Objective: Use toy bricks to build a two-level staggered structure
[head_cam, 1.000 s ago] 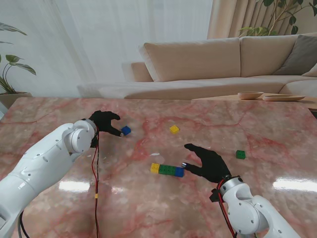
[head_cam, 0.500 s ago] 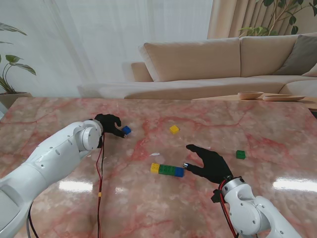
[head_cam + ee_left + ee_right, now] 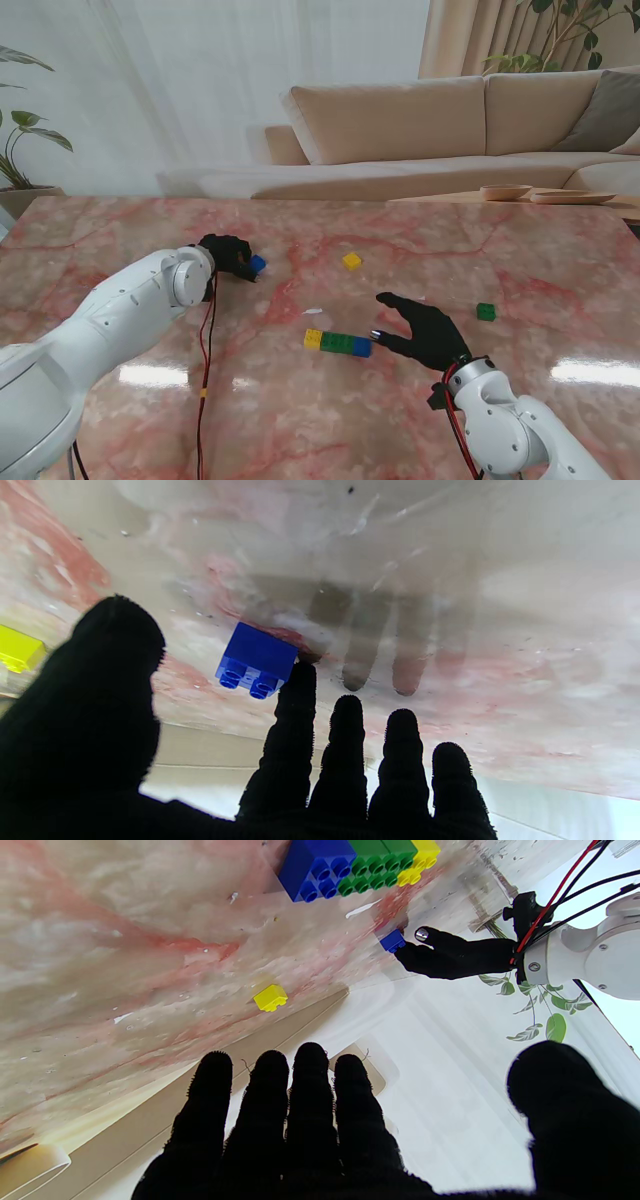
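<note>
A pink-veined marble table (image 3: 520,250) fills the stand's view, with a beige sofa (image 3: 450,125) behind its far edge.

The white left arm (image 3: 110,320) reaches in from the near left corner toward the left-centre of the surface. Its black-gloved left hand (image 3: 226,255) sits palm-down beside the loose blue brick (image 3: 256,264). In the left wrist view the fingers are spread and held off the table, the index fingertip (image 3: 300,672) touching the side of that blue brick (image 3: 257,660), the thumb well apart from it; the hand grips nothing.

The right arm (image 3: 510,430) rises from the near right corner. The right hand (image 3: 425,332) hovers on its side and spread above the middle of the surface, fingers pointing toward the brick row (image 3: 337,343), a fingertip just beside the row's blue end; it holds nothing. In the right wrist view its four fingers (image 3: 280,1110) lie side by side, with the thumb set wide.

The brick row lies near the centre of the table, somewhat nearer to me: yellow at the left end, green in the middle, blue at the right end, a single level.

A yellow brick (image 3: 352,261) lies alone farther from me than the row, right of the blue brick. A green brick (image 3: 486,311) lies alone toward the right edge, beyond the right hand.
</note>
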`<state>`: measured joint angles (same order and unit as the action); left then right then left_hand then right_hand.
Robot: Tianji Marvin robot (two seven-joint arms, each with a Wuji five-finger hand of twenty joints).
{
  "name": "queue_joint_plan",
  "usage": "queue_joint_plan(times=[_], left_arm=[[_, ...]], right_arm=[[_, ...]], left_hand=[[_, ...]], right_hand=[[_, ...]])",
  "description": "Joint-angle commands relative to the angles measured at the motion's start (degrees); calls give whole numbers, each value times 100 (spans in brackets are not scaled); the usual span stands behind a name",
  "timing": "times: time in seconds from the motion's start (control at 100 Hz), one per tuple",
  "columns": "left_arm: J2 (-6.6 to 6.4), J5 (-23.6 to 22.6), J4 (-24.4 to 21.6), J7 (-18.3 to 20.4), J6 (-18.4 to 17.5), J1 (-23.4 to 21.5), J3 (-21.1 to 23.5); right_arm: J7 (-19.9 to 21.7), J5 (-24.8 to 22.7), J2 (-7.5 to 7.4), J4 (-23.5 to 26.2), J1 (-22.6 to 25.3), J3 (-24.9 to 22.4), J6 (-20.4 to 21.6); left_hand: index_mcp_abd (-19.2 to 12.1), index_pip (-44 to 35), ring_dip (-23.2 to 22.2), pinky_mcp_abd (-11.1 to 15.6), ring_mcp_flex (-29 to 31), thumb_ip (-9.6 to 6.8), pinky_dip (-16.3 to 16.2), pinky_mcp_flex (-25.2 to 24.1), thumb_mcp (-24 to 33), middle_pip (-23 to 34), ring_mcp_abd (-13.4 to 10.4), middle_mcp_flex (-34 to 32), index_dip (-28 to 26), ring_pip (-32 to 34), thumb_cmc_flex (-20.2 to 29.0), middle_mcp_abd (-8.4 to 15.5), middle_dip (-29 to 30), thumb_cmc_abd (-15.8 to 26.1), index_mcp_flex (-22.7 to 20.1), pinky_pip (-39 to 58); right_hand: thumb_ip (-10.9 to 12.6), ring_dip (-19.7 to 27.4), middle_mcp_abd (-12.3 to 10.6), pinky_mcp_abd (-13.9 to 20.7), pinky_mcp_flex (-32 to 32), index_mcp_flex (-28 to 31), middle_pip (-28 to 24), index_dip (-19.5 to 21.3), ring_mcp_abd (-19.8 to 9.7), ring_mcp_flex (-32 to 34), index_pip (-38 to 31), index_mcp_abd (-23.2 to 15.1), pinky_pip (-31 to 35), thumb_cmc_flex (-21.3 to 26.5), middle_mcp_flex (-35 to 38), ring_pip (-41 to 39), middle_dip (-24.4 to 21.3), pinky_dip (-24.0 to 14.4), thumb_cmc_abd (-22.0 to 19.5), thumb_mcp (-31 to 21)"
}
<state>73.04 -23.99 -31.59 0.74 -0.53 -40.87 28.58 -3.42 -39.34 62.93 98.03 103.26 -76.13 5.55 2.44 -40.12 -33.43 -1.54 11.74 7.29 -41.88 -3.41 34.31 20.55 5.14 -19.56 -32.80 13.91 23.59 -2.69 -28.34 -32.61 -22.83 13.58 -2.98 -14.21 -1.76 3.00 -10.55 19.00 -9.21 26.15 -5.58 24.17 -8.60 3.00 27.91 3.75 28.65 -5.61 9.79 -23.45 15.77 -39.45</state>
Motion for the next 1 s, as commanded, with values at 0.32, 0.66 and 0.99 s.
queue_joint_plan(times=[0.32,0.66,0.99], left_arm=[[392,133,561,-353,-158,182,-203],[650,176,1097,-514,-429,287,-437],[879,224,1481,-703,-662,328,-539]], right_arm=[[141,52,-10,1,34,-3,-52],[185,74,-15,11,42,-8,-55],[182,75,-14,11,54,-15,-68]], left_hand=[[-276,-567,-140,10,-137,-67,-183,-128,308,295,64,-86,-441,224,124,104,-154,-102,397,-141],[-470,-1094,-164,9,-78,-100,-243,-108,913,429,79,-233,-910,337,435,112,-204,-146,337,-67],[-715,-1469,-182,9,12,-95,-237,-69,1282,603,56,-504,-1119,467,592,154,-256,-111,93,55]], right_hand=[[88,31,-95,80,9,108,-30,-69,2,11,-48,-135,88,31,7,-6,81,82,61,-50],[89,32,-87,83,5,106,-28,-72,-2,13,-48,-139,90,27,11,-6,79,81,57,-45],[90,31,-90,83,1,103,-28,-75,0,19,-45,-141,92,32,13,-9,80,78,63,-45]])
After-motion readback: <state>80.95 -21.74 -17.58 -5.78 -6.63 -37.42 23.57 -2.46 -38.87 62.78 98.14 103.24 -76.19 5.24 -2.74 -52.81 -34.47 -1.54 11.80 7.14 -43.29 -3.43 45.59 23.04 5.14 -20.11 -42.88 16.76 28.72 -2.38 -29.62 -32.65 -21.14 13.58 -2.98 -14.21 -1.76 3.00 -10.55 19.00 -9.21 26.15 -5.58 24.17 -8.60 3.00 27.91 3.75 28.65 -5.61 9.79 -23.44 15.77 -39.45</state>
